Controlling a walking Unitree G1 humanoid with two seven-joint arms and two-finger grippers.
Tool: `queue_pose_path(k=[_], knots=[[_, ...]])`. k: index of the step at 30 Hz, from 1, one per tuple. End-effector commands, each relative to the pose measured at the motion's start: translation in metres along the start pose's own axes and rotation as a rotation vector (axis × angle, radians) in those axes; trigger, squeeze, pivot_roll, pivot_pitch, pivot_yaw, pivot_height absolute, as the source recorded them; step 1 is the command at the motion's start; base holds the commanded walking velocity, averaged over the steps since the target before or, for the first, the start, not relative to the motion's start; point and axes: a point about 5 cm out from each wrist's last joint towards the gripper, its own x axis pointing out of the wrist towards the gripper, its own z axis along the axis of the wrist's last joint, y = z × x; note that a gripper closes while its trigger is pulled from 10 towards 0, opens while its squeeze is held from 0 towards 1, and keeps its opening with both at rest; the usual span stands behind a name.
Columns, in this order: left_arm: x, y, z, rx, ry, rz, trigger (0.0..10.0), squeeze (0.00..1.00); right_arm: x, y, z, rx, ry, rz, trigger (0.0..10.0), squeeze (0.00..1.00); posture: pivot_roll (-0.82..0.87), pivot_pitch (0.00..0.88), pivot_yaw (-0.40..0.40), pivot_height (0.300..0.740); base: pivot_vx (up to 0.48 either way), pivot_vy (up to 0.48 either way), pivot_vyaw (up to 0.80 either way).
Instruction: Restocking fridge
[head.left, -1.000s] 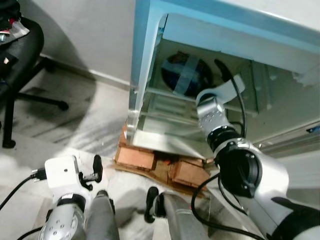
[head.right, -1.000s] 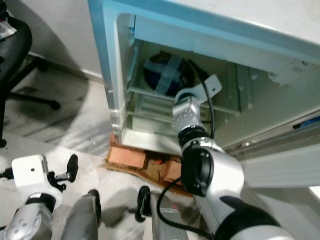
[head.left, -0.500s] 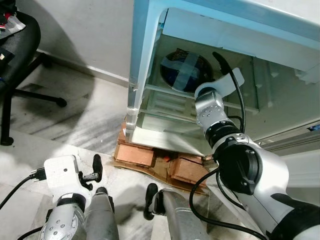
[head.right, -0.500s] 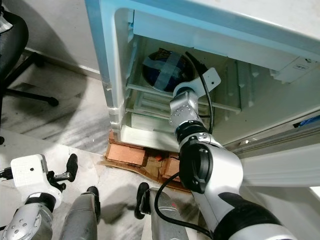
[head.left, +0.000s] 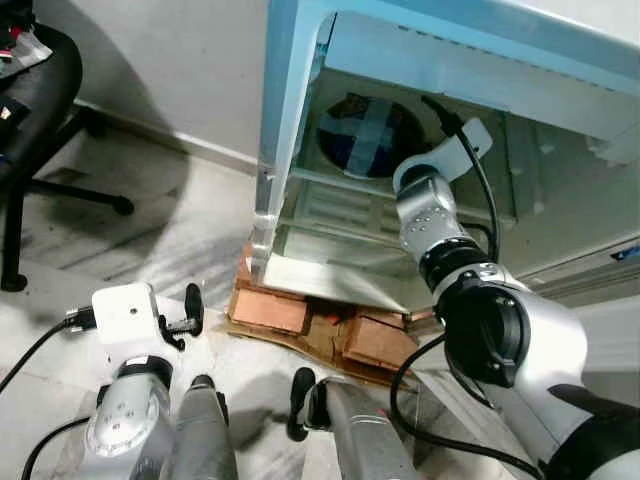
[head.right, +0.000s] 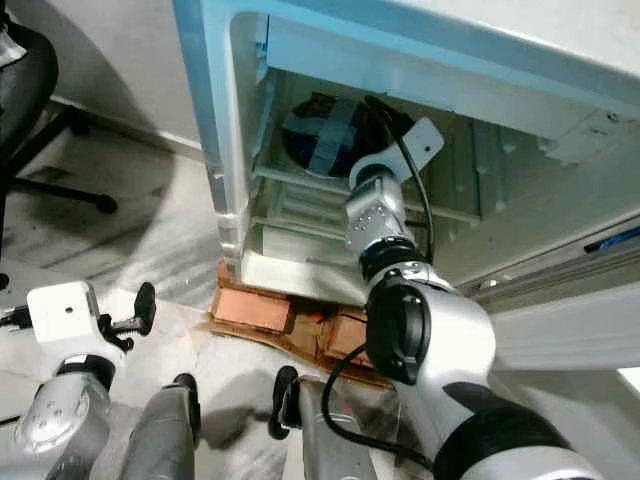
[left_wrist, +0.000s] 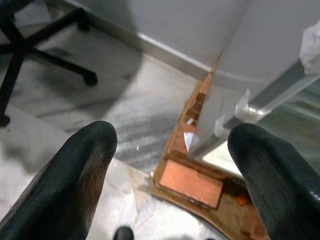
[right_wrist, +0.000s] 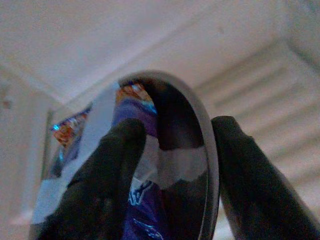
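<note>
My left gripper (left_wrist: 170, 165) hangs idle low over the floor, fingers spread wide with nothing between them, clear of the work. Beyond, two bricks (head.left: 270, 312) prop up the open fridge (head.left: 290, 120). Deepest in, my right gripper (right_wrist: 170, 165) straddles the rim of one taped round bowl (head.left: 368, 135) on the glass shelf (head.left: 330, 180), apparently seating it there.

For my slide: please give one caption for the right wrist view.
Right gripper fingers astride the rim of a taped bowl inside the fridge.
</note>
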Motion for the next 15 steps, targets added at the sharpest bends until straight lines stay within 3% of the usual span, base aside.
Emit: queue_pose_path(k=[1,9,15], knots=[[0.000,0.003,-0.007,0.009,0.029,0.008,10.0,0.00,0.001,-0.007,0.005,-0.046,-0.012,0.008,10.0,1.00,0.24,0.282,-0.170,0.740,0.000,0.000,0.00],[0.023,0.002,0.004,0.047,-0.025,-0.024,10.0,0.00,0.001,-0.021,0.011,-0.202,-0.030,0.027,10.0,1.00,0.24,0.219,-0.132,0.740,0.000,0.000,0.00],[0.033,0.000,0.009,0.058,-0.052,-0.043,10.0,0.00,0.001,-0.025,0.012,-0.258,-0.037,0.067,10.0,1.00,0.24,0.187,-0.114,0.740,0.000,0.000,0.00]])
